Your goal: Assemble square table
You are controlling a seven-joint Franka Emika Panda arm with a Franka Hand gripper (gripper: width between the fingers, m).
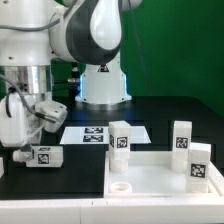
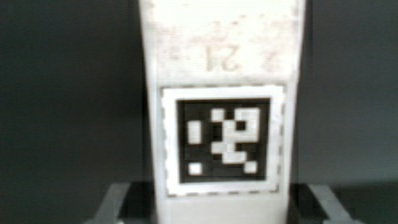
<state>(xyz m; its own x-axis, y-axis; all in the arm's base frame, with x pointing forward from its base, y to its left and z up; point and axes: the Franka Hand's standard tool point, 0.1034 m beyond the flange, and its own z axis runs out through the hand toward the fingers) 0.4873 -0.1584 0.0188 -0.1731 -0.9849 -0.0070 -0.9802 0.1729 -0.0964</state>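
Observation:
One white table leg with a black-and-white tag lies flat on the dark table at the exterior view's left. My gripper sits low over its left end. In the wrist view this leg runs lengthwise between my two fingers, which stand against its sides, shut on it. The large white square tabletop lies at the lower right, with a round corner hole showing. Three more tagged legs stand upright: one by the slab's far left corner, one further right, and one at the right edge.
The marker board lies flat behind the tabletop, near the middle. The robot's white base rises behind it, and the arm's bulky links hang over the left half. A green wall closes the back.

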